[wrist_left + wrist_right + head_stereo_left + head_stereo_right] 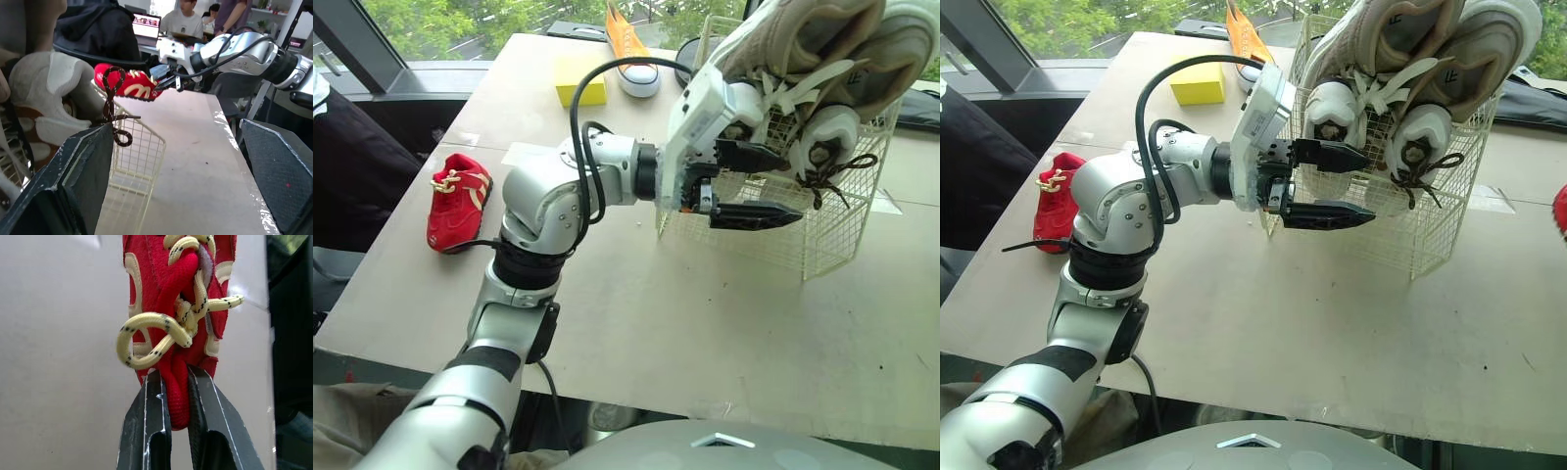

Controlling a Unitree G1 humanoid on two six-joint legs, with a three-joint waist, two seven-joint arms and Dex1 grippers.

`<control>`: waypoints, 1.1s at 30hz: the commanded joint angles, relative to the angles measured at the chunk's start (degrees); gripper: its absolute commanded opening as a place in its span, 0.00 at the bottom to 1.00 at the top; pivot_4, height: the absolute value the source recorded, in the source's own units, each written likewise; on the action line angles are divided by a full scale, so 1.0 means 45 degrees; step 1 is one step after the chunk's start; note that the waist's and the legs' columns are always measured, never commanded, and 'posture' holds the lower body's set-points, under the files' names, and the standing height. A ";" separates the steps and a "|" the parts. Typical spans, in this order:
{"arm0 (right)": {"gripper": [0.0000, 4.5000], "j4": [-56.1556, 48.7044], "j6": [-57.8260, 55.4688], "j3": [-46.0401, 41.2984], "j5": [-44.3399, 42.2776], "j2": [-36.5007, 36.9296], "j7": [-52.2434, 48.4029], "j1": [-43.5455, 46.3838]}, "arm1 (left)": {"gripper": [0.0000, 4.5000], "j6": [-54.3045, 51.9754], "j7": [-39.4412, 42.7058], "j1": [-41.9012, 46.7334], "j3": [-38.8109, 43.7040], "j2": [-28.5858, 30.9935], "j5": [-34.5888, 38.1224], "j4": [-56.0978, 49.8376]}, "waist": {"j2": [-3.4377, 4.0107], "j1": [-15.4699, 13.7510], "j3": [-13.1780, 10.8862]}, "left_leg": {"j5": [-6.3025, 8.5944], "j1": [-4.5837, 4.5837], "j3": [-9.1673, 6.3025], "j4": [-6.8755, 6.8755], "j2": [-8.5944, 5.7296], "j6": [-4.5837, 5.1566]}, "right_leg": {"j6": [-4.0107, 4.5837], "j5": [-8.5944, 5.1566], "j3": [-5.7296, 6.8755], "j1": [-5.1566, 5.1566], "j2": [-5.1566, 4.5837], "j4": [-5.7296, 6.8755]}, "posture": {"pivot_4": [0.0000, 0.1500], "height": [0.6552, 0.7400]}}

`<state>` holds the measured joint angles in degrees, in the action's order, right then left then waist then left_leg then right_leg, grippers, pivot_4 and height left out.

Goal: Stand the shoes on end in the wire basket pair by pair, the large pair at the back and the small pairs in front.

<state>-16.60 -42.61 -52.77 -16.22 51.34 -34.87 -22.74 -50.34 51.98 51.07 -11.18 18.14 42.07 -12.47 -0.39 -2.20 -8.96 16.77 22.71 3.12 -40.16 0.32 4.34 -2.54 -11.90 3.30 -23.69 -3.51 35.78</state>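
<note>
Beside the cream wire basket (pixel 1430 235) holding upright pale sneakers (pixel 1420 137), left gripper (pixel 1356 183) fingers spread wide, empty; right gripper (pixel 178 382) fingers clamp small red lace-up shoe (pixel 161 279) by its heel collar.

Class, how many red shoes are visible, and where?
2. One red shoe lies left on the table; the second red shoe is clamped by the right pincer. Others may be hidden.

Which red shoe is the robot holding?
The red shoe pinched in the right gripper. The other red shoe sits alone on the table, on the robot's left.
</note>
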 commanded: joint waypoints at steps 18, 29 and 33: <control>0.01 -0.6280 0.1202 -0.0928 -0.9273 0.4971 -0.4415 0.2706 | 1.00 -0.2849 -0.0183 0.2141 0.4144 0.1772 0.2501 0.3671 | -0.0060 0.0306 -0.0041 | 0.0033 -0.0008 -0.0023 -0.0004 0.0015 0.0057 | 0.0105 -0.0001 -0.0005 0.0002 -0.0038 0.0014 | 1.00 1.00; 0.01 -0.2568 0.8881 1.1822 -0.1954 0.5320 -0.8224 1.2985 | 1.00 -0.7060 0.2900 0.3454 0.1447 0.4307 0.3176 0.3684 | -0.0142 0.0310 -0.0108 | -0.0002 0.0029 -0.0042 -0.0013 -0.0023 -0.0008 | 0.0087 -0.0012 0.0022 -0.0012 -0.0105 -0.0020 | 1.00 1.00; 0.01 -0.1521 0.9650 1.3757 -0.0271 0.3328 -0.9211 1.5899 | 1.00 -0.7340 0.3477 0.3759 -0.0155 0.4592 0.2626 0.3418 | -0.0122 0.0370 -0.0122 | -0.0005 0.0016 -0.0030 -0.0016 -0.0026 -0.0011 | 0.0077 -0.0001 0.0012 -0.0018 -0.0102 0.0020 | 1.00 1.00</control>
<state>-25.07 -1.11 8.38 -20.09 67.37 -74.55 45.55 -82.46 65.90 66.88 -9.93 37.66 54.51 4.69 -0.94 -0.53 -9.51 16.75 22.78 2.97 -40.22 0.21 4.29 -2.24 -11.88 3.37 -23.78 -3.94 35.88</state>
